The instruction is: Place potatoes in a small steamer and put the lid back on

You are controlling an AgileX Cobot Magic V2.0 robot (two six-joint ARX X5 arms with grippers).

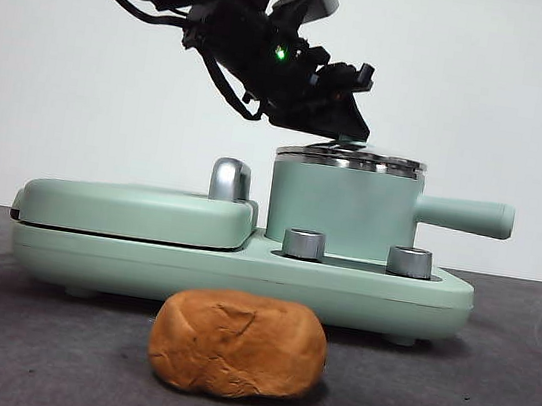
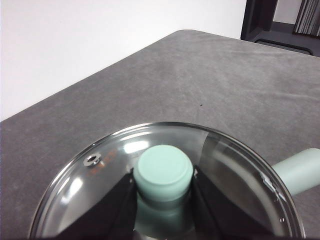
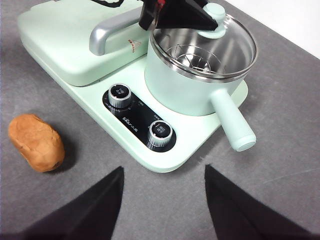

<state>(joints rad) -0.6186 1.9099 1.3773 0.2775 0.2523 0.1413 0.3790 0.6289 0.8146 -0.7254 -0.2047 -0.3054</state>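
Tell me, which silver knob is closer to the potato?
The left knob in the front view. It sits almost above the potato; the other knob is farther along, under the pot's handle.

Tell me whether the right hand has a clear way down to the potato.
Probably yes. The right hand hangs open above the mat, and the potato lies alone on bare mat in front of the cooker. The left hand is busy at the lid's knob.
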